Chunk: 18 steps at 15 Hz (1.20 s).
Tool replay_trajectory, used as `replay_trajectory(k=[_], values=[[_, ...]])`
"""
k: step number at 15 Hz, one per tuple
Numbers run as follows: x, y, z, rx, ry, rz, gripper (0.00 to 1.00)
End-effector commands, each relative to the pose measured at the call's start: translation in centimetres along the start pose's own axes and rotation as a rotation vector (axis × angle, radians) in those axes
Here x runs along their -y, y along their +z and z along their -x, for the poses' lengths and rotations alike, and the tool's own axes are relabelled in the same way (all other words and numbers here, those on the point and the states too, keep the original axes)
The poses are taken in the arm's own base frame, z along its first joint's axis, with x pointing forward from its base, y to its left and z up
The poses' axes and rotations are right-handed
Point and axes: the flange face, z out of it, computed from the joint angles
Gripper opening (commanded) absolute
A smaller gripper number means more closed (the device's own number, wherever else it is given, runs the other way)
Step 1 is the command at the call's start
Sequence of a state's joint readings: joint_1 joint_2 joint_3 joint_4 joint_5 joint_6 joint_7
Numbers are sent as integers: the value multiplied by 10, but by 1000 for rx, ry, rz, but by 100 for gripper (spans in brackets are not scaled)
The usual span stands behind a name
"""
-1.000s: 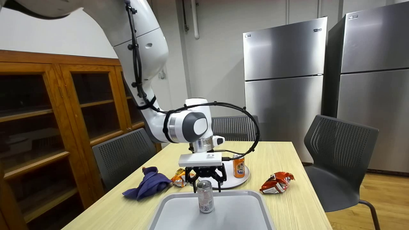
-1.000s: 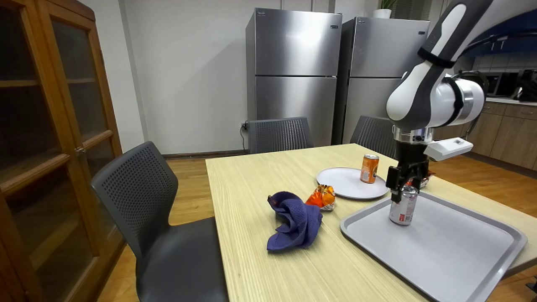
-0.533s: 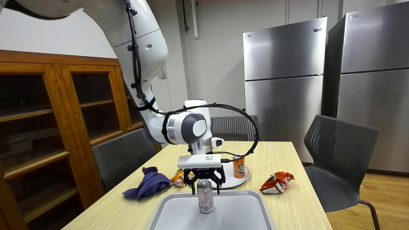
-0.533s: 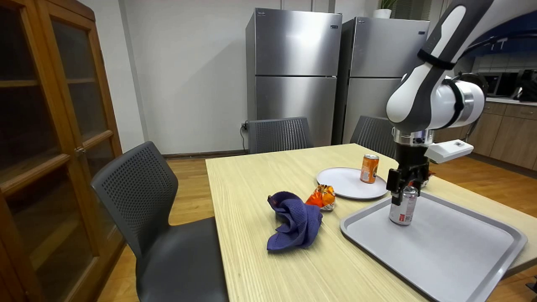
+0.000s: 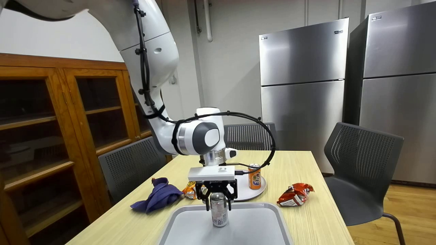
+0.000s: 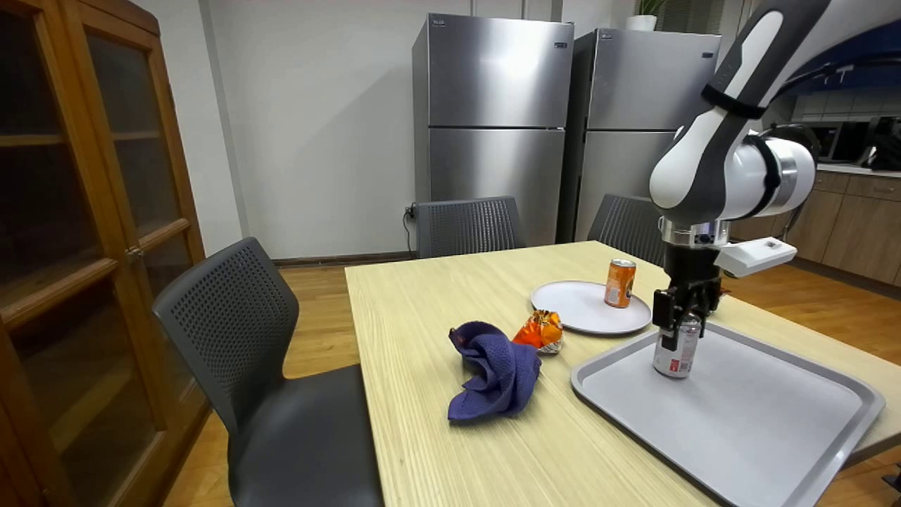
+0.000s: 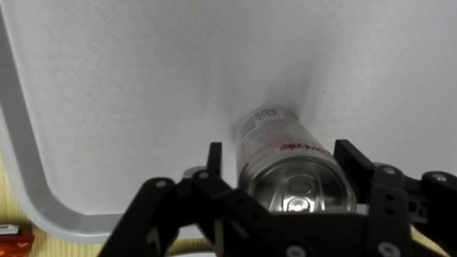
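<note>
End effector (image 5: 218, 205) straddles the Coke can (image 7: 285, 142), jaws parted, seemingly set wide so the can's body fits between them. Wrist view shows a gap on one flank, so no grip; contact on the other, unclear. Can stands upright on its own base, on the tray (image 6: 746, 415), near the edge facing the plate (image 6: 570, 303). Tray lies flat on the desk (image 6: 422, 303). Plate bears an upright Fanta can (image 6: 620, 283). Cloth (image 6: 496, 373) crumpled, just beside orange packet (image 6: 540, 331); red packet (image 5: 295, 194) on the tray's opposite side.
</note>
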State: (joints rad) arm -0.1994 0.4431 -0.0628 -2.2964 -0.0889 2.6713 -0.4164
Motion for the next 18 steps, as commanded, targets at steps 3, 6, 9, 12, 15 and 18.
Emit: replay_trajectory(k=[3,6,9,12,15,18], values=[[4,-5,6,-14,-29,-3,38],[6,-14,6,-27,-35,-9,38],[8,-29,3,-40,-40,4,38],[8,-49,-7,-71,-47,14,38],[10,-64,-18,-102,-55,20,38],[10,-71,-31,-118,-69,25,38]])
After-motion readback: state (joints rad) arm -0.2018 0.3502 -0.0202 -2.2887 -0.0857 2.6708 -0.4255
